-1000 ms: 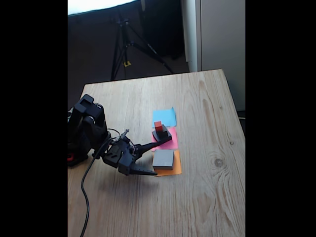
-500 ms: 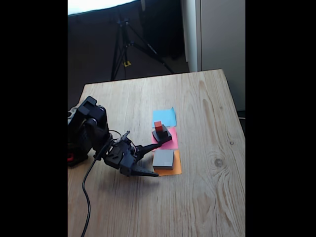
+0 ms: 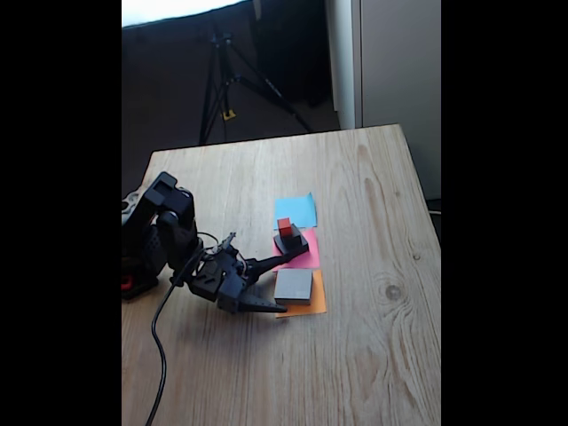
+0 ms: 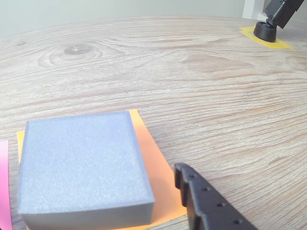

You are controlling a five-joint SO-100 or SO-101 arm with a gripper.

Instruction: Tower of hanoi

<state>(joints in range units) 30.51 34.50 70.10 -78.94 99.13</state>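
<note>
Progress midway: large flat grey block (image 3: 293,284) alone on orange paper square (image 4: 154,168); red-topped stack (image 3: 287,234) beside it unmoved; end effector (image 3: 277,284) wide, empty.

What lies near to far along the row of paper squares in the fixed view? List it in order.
Large flat grey block on the orange paper square → block stack topped by the tiny red cube on the pink paper square → bare blue paper square.
</note>
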